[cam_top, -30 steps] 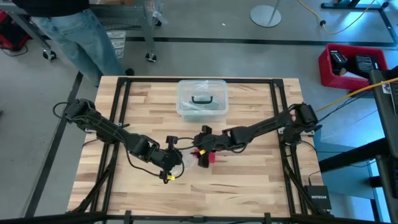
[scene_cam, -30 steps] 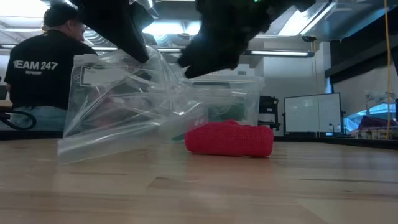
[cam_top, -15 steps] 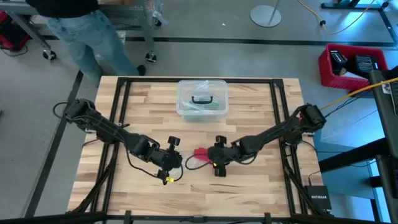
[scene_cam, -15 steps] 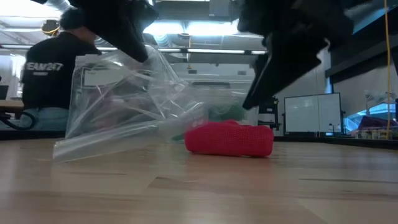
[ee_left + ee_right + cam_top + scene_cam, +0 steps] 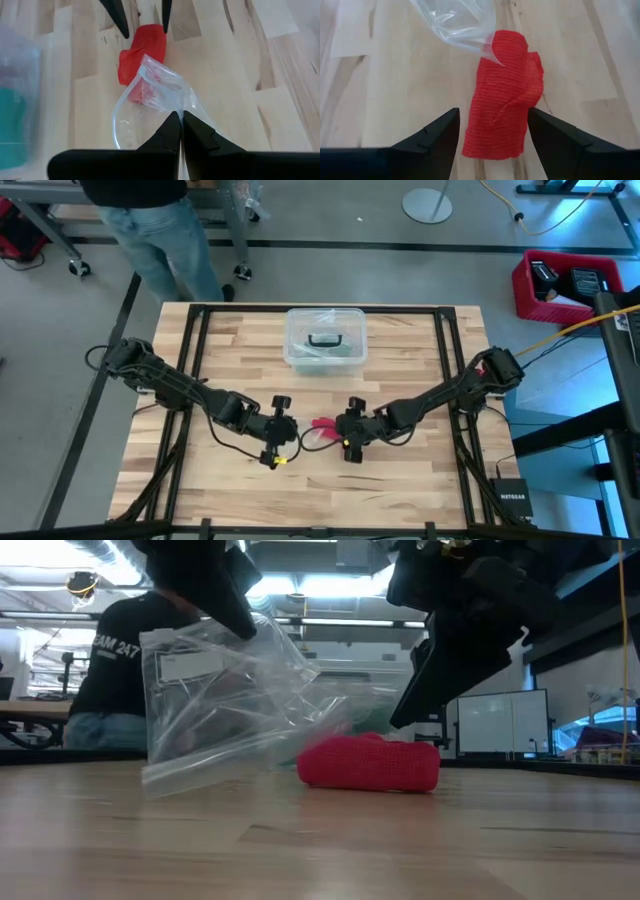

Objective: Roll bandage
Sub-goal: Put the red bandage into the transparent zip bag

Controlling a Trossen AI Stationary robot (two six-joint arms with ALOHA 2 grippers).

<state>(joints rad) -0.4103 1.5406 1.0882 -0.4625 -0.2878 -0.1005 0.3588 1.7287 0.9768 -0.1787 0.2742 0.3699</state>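
Note:
The bandage [image 5: 501, 100] is a short red roll lying on its side on the wooden table [image 5: 420, 340], also seen in the low view [image 5: 370, 762]. My right gripper [image 5: 494, 137] stands open just above the bandage, one finger on either side, touching nothing. My left gripper [image 5: 177, 125] is shut on a clear plastic bag [image 5: 150, 100] to the bandage's left [image 5: 297, 438]. A corner of the bag [image 5: 490, 47] lies over the bandage's far end. My left gripper pinches an upper edge of the clear bag [image 5: 174, 109] between its two shut fingers, coming slanting down from the table's left. The bag [image 5: 230, 700] hangs slack below the fingers and spreads down toward the table and the bandage.
A clear plastic box with a black handle [image 5: 325, 340] stands at the table's far middle. A person in a dark shirt and jeans [image 5: 160, 230] walks past beyond the far edge. Bare wood lies toward the near edge.
My right gripper has moved toward the table's right and sunk to just above the bandage, then held still, staying open. The bag in my left gripper has shifted a little toward the bandage. The bandage has not moved. The person has walked along behind the table.

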